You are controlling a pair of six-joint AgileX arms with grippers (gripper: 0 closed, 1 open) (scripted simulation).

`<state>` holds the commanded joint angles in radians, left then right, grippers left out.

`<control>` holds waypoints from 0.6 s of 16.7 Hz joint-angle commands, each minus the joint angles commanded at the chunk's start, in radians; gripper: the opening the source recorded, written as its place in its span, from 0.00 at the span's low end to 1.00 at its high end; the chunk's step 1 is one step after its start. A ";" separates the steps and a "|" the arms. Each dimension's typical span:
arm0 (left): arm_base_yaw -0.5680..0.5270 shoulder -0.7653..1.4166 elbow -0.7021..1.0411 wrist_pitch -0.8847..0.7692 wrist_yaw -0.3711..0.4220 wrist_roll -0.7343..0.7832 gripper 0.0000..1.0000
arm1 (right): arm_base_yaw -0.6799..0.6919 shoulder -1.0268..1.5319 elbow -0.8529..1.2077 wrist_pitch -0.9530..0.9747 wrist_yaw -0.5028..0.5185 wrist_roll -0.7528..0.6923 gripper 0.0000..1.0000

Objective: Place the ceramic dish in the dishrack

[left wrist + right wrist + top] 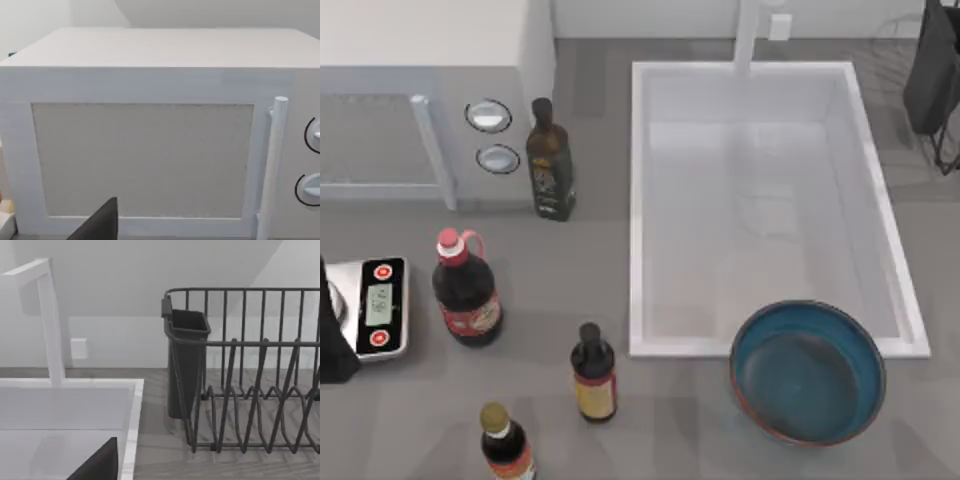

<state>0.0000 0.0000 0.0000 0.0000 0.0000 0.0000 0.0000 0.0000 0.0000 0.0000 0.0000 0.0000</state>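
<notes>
- A kitchen, rendered in simulation, with a grey counter [620,440].
- A white sink [765,200] with a tap [47,320] is set at the counter's back right.
- A microwave [150,140] fills the back left corner.
- Sauce bottles [467,290], a kitchen scale [378,305] and a wire dishrack [250,390] confirm it.

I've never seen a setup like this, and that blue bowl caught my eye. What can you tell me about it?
The dish is a wide, round, shallow bowl, glossy teal-blue inside with a thin reddish-brown rim; it looks ceramic. It sits upright and empty on the grey counter, at the near right corner of the white sink, and in the top view its rim overlaps the sink's edge. Whether it rests on that edge cannot be told. No gripper touches it, and it is not yet in the dishrack.
</notes>
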 joint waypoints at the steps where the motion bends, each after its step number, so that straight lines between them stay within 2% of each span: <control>1: 0.000 0.000 0.000 0.000 0.000 0.000 1.00 | 0.000 0.000 0.000 0.000 0.000 0.000 1.00; 6: 0.000 0.000 0.000 0.000 0.000 0.000 1.00 | 0.049 0.109 0.104 -0.101 0.001 0.046 1.00; 10: 0.000 0.000 0.000 0.000 0.000 0.000 1.00 | 0.145 0.387 0.324 -0.319 0.008 0.143 1.00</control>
<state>0.0000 0.0000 0.0000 0.0000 0.0000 0.0000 0.1451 0.3868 0.3243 -0.3192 0.0077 0.1426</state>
